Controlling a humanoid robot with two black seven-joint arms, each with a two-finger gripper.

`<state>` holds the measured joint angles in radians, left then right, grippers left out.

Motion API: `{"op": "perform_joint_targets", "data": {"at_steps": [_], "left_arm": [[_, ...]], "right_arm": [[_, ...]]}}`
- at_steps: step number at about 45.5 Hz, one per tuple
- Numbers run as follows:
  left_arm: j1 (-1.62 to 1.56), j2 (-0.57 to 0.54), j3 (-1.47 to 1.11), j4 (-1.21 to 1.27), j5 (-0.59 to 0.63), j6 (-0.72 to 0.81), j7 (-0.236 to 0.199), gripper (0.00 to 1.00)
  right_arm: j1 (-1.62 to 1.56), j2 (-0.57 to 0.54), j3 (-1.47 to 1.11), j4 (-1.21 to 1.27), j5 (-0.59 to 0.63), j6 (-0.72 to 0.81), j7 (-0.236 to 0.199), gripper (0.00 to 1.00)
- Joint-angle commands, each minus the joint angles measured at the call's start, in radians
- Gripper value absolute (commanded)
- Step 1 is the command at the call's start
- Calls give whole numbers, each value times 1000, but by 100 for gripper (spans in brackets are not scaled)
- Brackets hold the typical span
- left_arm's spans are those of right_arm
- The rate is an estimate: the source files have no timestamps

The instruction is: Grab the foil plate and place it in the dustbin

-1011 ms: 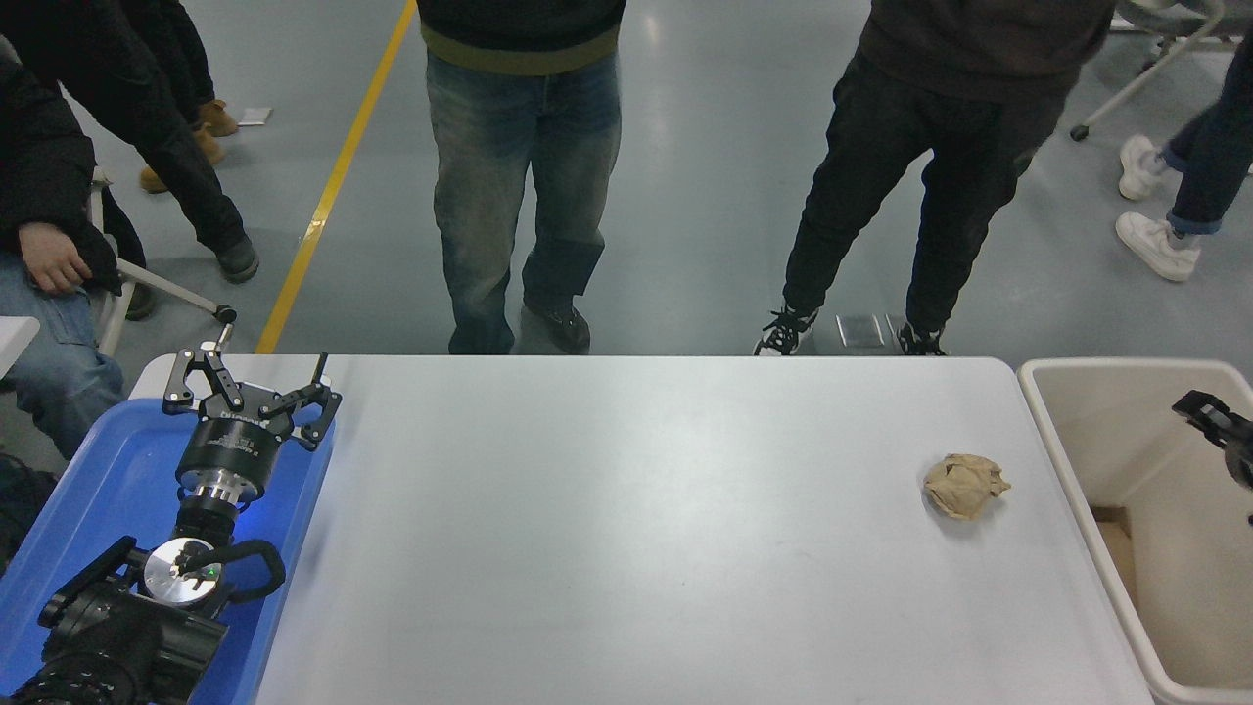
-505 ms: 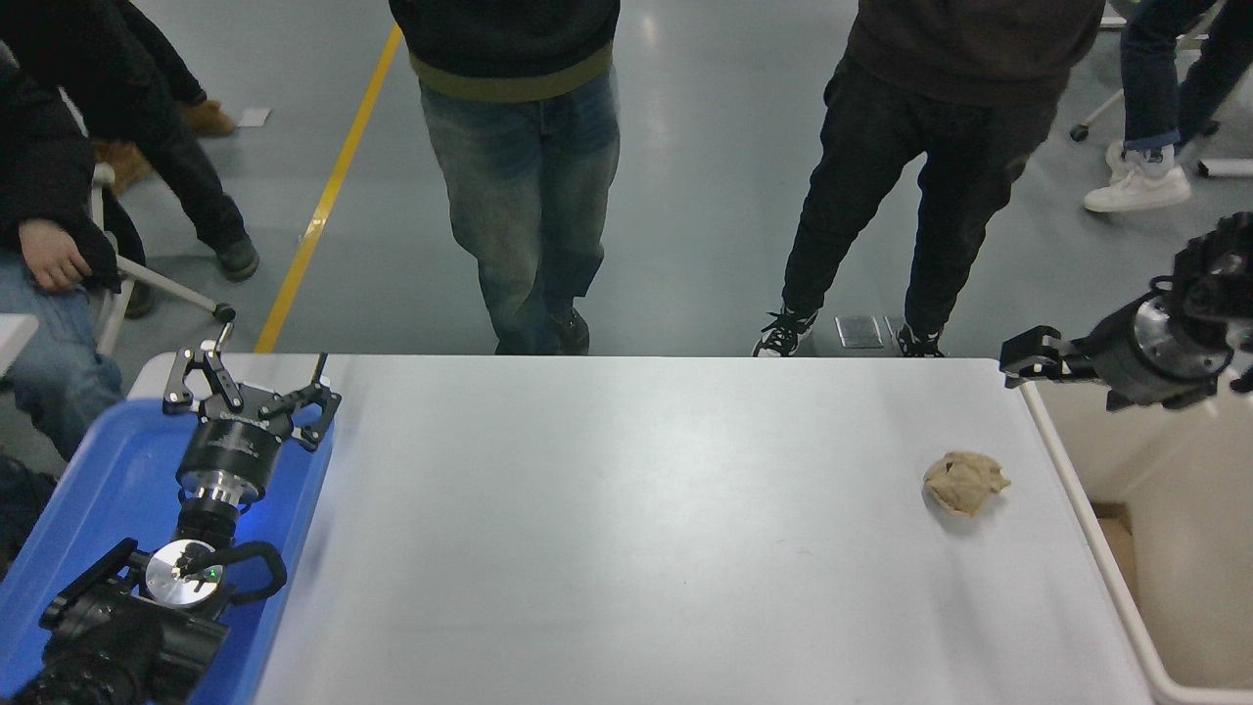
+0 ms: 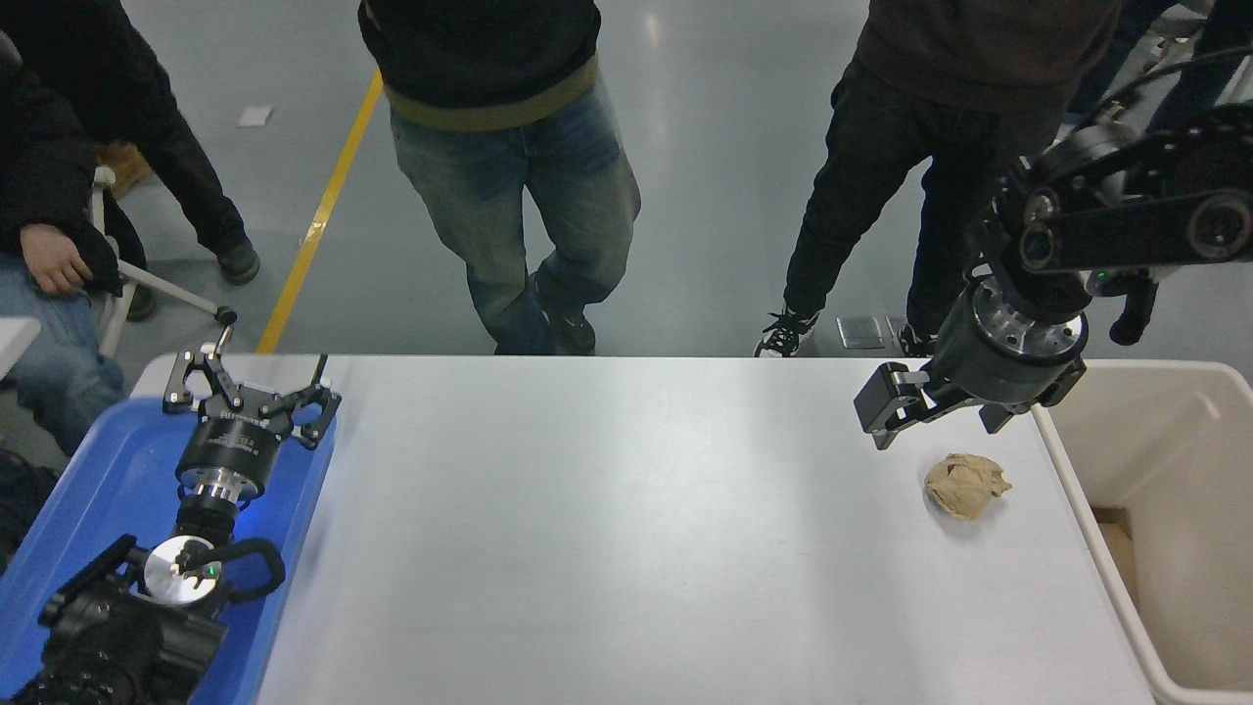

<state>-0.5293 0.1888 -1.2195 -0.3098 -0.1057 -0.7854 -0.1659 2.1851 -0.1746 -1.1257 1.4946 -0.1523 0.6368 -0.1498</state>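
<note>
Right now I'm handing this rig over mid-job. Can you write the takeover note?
Left gripper: parked over the blue tray, jaws open, empty.
Right gripper: above the table's far right, beside the dustbin and near the brown paper ball. It holds no foil; open or shut is unclear.
Foil plate: not in view, neither on the table nor in the visible part of the dustbin.
Done: cannot confirm.
Left: locate the plate, checking the bin's hidden part first.
</note>
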Motion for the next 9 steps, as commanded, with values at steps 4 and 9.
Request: {"op": "perform_joint_targets", "data": {"at_steps": [4,9], "left_arm": [[0,0,-2,0,0,0,0,99],[0,0,-2,0,0,0,0,99]], "right_arm": [[25,93,-11,15,69,11,4,100],[24,92,-14,15,69,9,4,100]]}}
